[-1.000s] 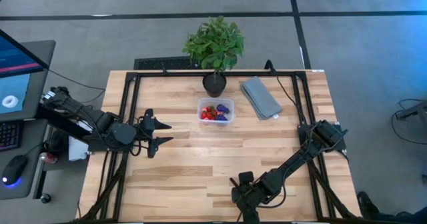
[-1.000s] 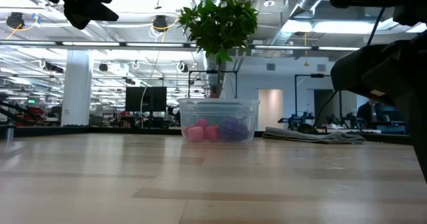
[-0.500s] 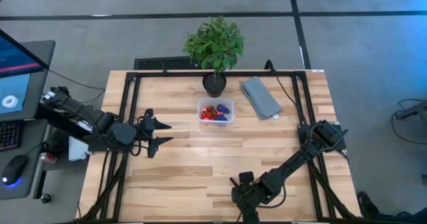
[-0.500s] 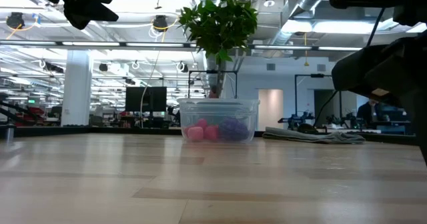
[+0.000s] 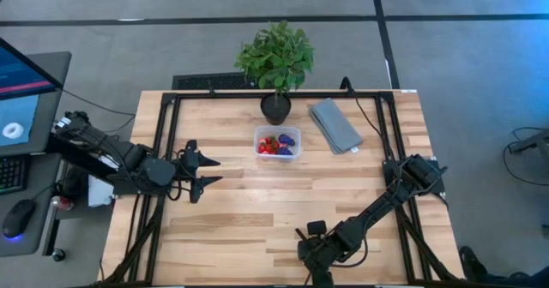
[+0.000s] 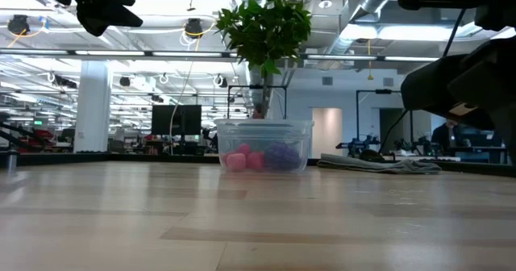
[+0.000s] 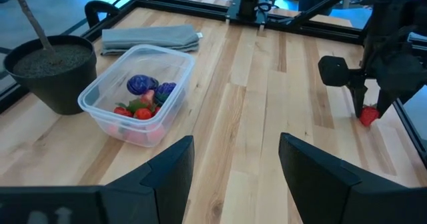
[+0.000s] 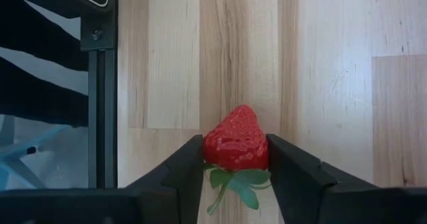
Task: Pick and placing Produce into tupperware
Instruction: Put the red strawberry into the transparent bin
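Observation:
The clear tupperware (image 5: 277, 142) stands on the table before the black plant pot (image 5: 275, 108). It holds red strawberries, pinkish pieces and purple grapes (image 7: 143, 85). It also shows in the low view (image 6: 264, 146). One more red strawberry (image 8: 235, 144), with its green top toward the wrist, sits between the fingers of my right gripper (image 8: 235, 141) near the table's near edge (image 5: 309, 237). The left wrist view shows the same strawberry (image 7: 369, 115). My left gripper (image 7: 237, 139) hovers open over the table's left part (image 5: 204, 172), touching nothing. My right gripper pinches the strawberry's red body (image 8: 220, 147) between its two fingers (image 8: 183, 174), one on each side. The fingers come from above, pointing down. The berry's tip points away along the table and its leaves (image 8: 233, 183) point back toward the wrist. I cannot tell whether it rests on the wood.
A folded grey cloth (image 5: 334, 125) lies right of the pot, and the leafy plant (image 5: 276, 55) rises over the far edge. Black frame rails (image 8: 100, 84) run along the table's sides, one close beside the right gripper. Bare wood (image 5: 266, 198) lies between the grippers and the tupperware.

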